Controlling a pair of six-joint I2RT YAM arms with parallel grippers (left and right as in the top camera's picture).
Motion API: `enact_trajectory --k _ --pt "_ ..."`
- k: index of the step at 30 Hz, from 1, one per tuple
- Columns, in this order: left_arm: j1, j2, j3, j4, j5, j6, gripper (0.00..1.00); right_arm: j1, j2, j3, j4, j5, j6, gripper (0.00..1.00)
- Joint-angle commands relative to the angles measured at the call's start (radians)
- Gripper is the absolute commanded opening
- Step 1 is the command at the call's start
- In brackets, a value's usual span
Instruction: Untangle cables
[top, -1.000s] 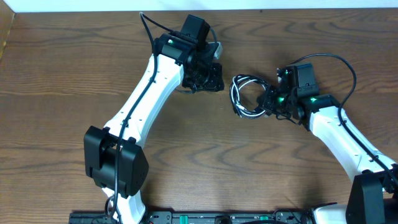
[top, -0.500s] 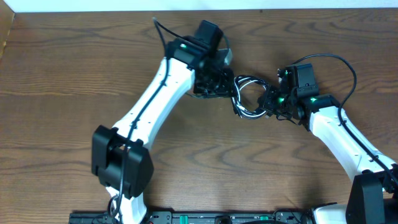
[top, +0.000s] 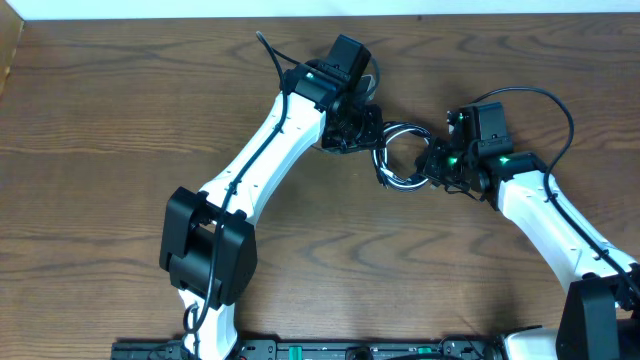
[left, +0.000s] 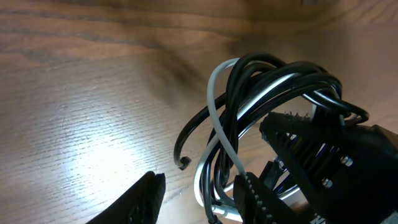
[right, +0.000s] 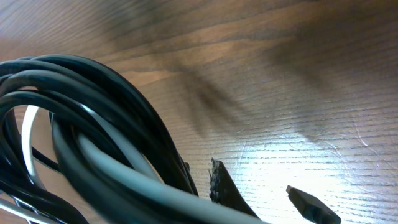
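Black and white cables (top: 398, 157) (left: 273, 78) (right: 93, 130) wound into one rough oval coil, long axis running from far side to near side in the overhead view, slightly tilted. Pinched at one edge by the right gripper (top: 436, 165) (left: 298, 140), jaws closed on several strands. Spreading from that gripper toward the left arm (top: 265, 155), partly arched up off the wooden table (top: 120, 120). One white strand crossing over the black ones. One loose black end (left: 183, 163) curling down toward the tabletop, on the side of the coil away from the right gripper.

Across the coil from the right gripper: left gripper (top: 372, 133) (left: 196, 199), jaws open, straddling the coil's edge with strands between the fingers; whether touching them, cannot tell. Left arm long and diagonal, wrist bent down at the coil. Right arm (top: 540, 215) reaching in from the near corner, gripper level with the coil.
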Motion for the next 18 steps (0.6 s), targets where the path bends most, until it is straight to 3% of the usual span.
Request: enact_trajectory --k 1,13,18 --pt "-0.001 0.047 -0.002 0.011 -0.013 -0.017 0.37 -0.003 -0.017 0.003 0.001 -0.003 -0.012 0.01" --pt "-0.006 0.076 -0.002 0.039 -0.017 -0.029 0.29 -0.003 -0.017 0.003 0.001 -0.004 -0.011 0.01" --pt "0.014 0.075 -0.002 0.005 -0.056 0.047 0.29 -0.01 -0.017 0.003 0.031 -0.095 -0.012 0.01"
